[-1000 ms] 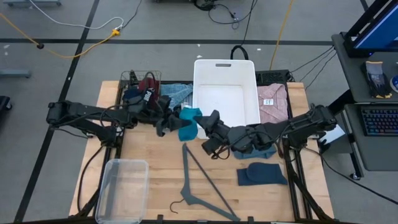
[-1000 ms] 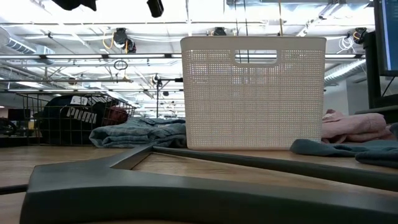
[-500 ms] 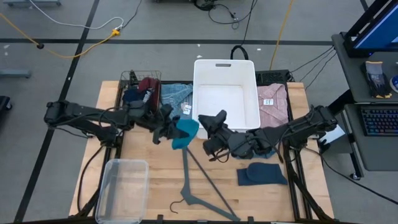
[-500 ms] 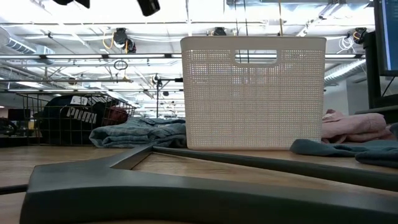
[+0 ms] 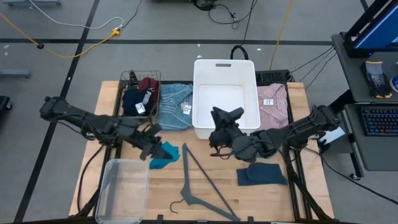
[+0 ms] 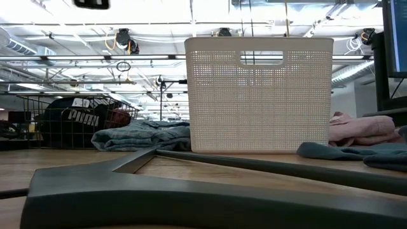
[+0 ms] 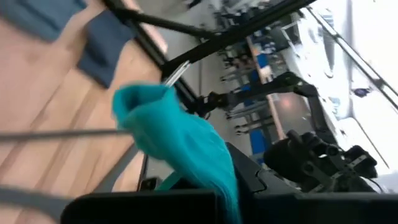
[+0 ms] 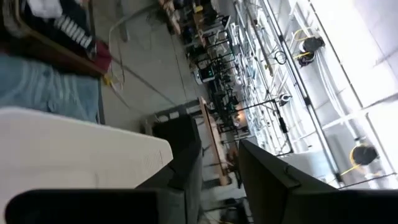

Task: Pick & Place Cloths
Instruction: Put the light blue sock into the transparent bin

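My left gripper [image 5: 154, 148] is over the table's near-left middle, shut on a teal cloth [image 5: 164, 154], which stands in the lower middle of the left wrist view [image 7: 180, 143]. My right gripper [image 5: 227, 116] hovers open at the near wall of the white bin [image 5: 225, 93], touching nothing. Navy and maroon cloths fill a wire basket [image 5: 140, 93]. A folded light-blue cloth [image 5: 176, 99] lies left of the bin and a folded pink one [image 5: 272, 99] lies right of it. A navy cloth [image 5: 261, 174] lies flat near the right arm. My left gripper pinches the teal cloth at one bunched end [image 7: 217, 186] between its two fingers. The rest of the cloth [image 7: 155, 118] stands out slack beyond the fingers. It is lifted clear of the table.
A grey clothes hanger [image 5: 199, 186] lies on the table's near middle, large in the low view [image 6: 191, 197]. A clear plastic box [image 5: 121, 190] stands at the near-left corner. A slate-blue cloth [image 5: 266, 151] lies under the right arm. The white bin [image 6: 257, 95] is upright at the far middle.
My left gripper has carried the teal cloth away from the bin's near-left corner, toward the table's near-left and the clear box. My right gripper has drawn off from the cloth and moved a little toward the far right, over the bin's near wall.
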Controlling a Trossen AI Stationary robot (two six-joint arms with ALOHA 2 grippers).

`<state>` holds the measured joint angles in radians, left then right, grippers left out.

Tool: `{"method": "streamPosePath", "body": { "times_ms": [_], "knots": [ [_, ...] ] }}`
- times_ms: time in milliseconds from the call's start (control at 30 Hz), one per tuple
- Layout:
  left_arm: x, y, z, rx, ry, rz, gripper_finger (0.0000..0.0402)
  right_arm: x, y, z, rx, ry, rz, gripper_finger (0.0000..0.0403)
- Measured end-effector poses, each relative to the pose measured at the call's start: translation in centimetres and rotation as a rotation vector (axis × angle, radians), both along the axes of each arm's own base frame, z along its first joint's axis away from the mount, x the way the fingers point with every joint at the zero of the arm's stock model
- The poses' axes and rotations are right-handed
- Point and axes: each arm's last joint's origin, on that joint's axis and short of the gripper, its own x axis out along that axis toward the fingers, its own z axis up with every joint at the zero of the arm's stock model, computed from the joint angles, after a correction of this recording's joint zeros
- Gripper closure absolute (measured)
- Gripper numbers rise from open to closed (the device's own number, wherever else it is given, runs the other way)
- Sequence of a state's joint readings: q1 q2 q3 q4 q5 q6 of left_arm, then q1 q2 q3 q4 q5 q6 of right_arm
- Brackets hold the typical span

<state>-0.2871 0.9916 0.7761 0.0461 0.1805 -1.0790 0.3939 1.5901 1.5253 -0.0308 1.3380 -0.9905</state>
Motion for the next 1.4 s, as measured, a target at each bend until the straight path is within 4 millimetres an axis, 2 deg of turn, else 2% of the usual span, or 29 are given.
{"method": "streamPosePath", "body": {
  "times_ms": [233,400,533,733,933,1133,1400],
  "knots": [
    [-2.9,-2.0,1.3,0.03,0.213,0.066,0.0401,-2.1,0.2,0.5,0.063,-0.09,0.03,0.0313],
    [-4.6,-2.8,3.1,0.104,0.361,0.12,0.0401,-4.4,0.4,1.3,0.146,-0.204,0.065,0.0314],
    [-5.4,-3.4,3.5,0.178,0.493,0.153,0.0401,-6.6,0.6,1.7,0.245,-0.297,0.162,0.0314],
    [-6.0,-4.2,2.0,0.294,0.761,0.18,0.0401,-9.9,0.2,2.3,0.515,-0.461,0.43,0.0314],
    [-6.8,-5.0,0.3,0.32,1.003,0.187,0.0401,-12.6,-1.0,2.2,0.748,-0.575,0.58,0.0314],
    [-7.1,-6.9,-0.4,0.205,1.17,0.109,0.0402,-13.6,-1.8,1.5,0.781,-0.605,0.564,0.0314],
    [-6.5,-9.3,-1.6,0.158,1.231,0.122,0.0402,-13.3,-2.3,0.6,0.746,-0.576,0.535,0.0314]
  ]
}}
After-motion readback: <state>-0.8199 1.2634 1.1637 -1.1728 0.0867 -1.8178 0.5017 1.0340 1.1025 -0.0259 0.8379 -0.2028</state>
